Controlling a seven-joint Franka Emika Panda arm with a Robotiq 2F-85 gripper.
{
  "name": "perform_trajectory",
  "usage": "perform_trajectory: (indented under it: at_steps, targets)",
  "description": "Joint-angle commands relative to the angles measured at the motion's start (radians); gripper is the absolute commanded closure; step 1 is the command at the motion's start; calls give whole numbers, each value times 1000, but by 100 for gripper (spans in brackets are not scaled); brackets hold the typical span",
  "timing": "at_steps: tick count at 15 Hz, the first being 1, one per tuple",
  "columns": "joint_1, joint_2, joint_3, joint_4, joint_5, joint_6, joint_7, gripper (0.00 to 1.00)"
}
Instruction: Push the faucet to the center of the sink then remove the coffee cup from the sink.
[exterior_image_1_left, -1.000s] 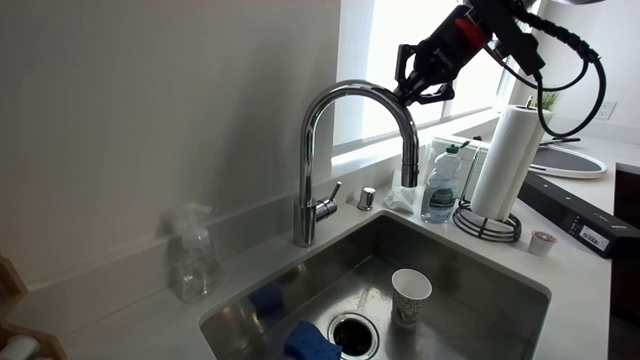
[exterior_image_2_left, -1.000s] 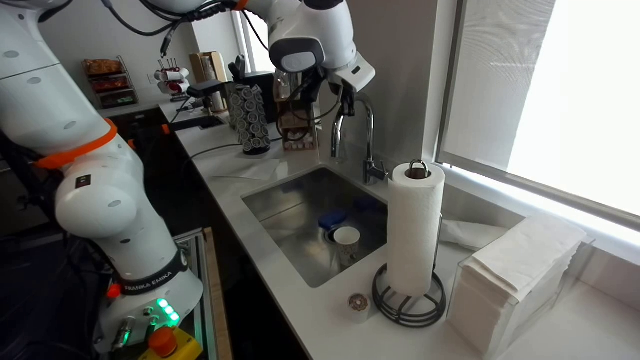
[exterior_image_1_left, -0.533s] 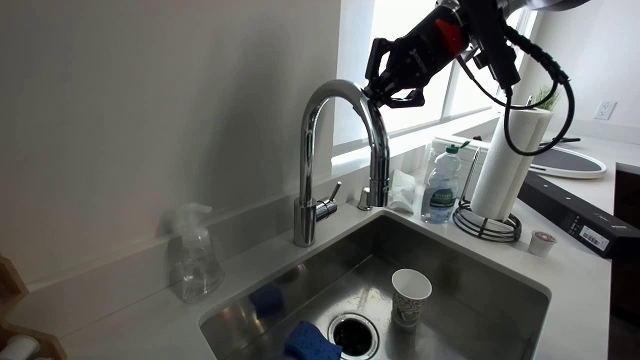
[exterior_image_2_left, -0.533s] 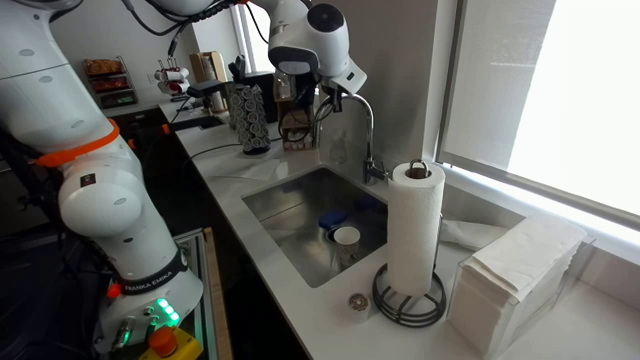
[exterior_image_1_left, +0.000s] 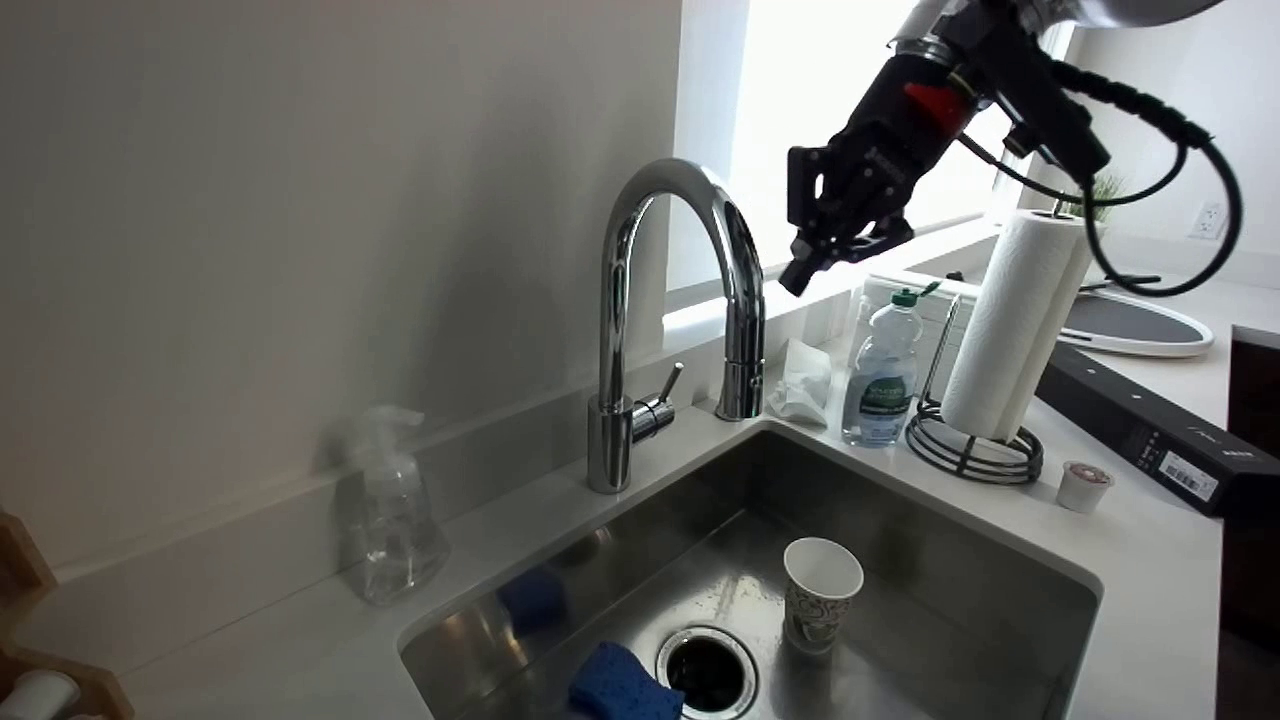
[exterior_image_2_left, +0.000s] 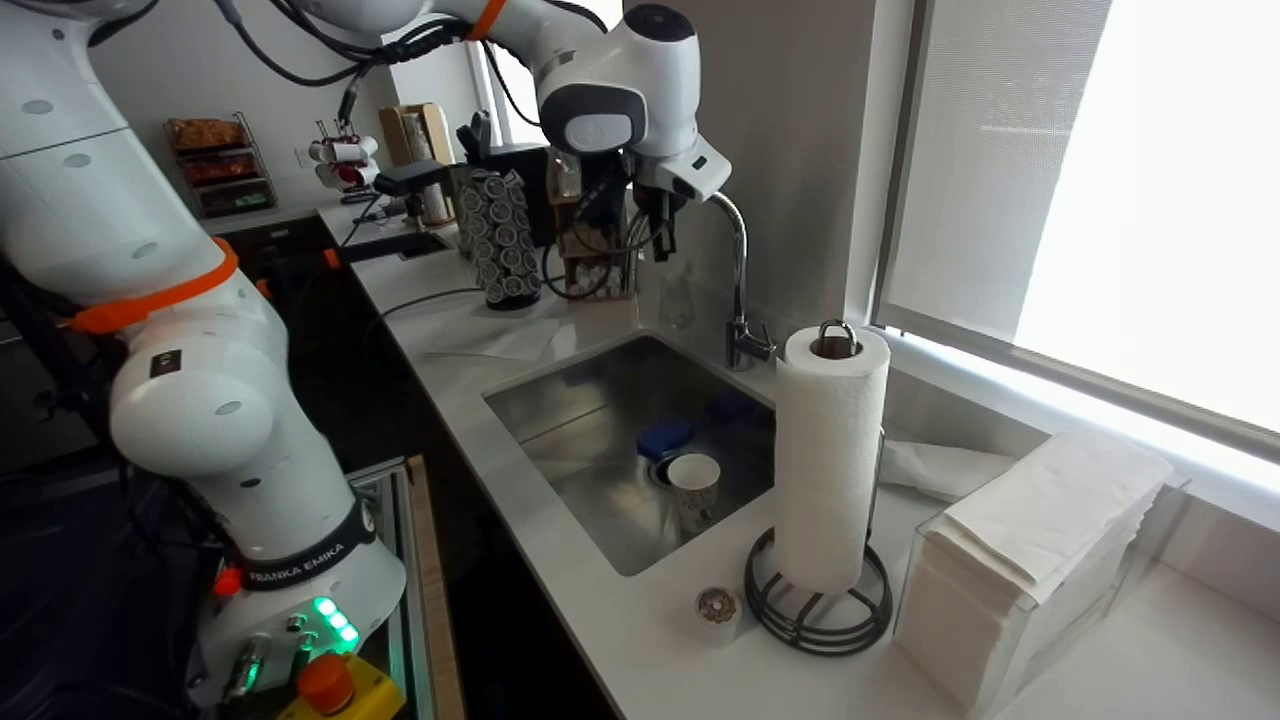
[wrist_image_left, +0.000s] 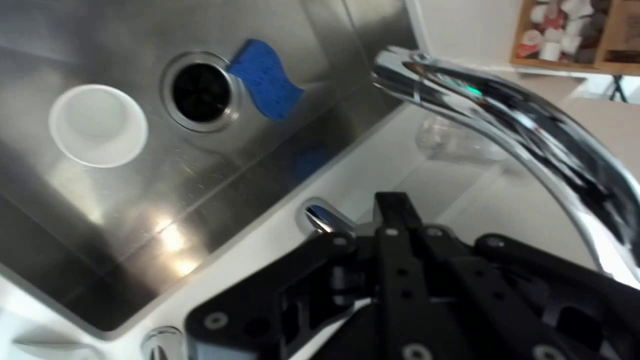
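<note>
The chrome faucet stands upright behind the sink, its spout arching over the basin in both exterior views. In the wrist view the spout crosses the upper right. The white coffee cup stands upright inside the sink beside the drain. It also shows in an exterior view and in the wrist view. My gripper is shut and empty, its fingertips together. It is apart from the spout, beside it and well above the cup.
A blue sponge lies by the drain. A soap bottle, a paper-towel roll and a coffee pod stand on the counter beside the sink. A clear spray bottle stands by the wall. Napkins stand near the window.
In an exterior view, the spout has swung leftward with my gripper against it. My gripper has since come off the spout, moving right and lower. The cup has not moved.
</note>
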Motion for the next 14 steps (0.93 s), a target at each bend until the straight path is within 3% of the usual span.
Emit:
perform_trajectory:
  at_steps: [1,2,3,6,10,13,14]
  targets:
    - [-55,-86,1,-90,-246,-84,131,100]
    - [-72,-96,2,-106,-316,-89,168,83]
    - [-89,-109,5,-126,-384,-82,205,73]
    - [-130,-132,4,-191,-513,-36,282,53]
    - [-160,-135,-4,-280,-556,133,302,22]
    - [-172,-107,-15,-360,-549,342,289,1]
    - [-164,-91,-26,-381,-520,405,261,0]
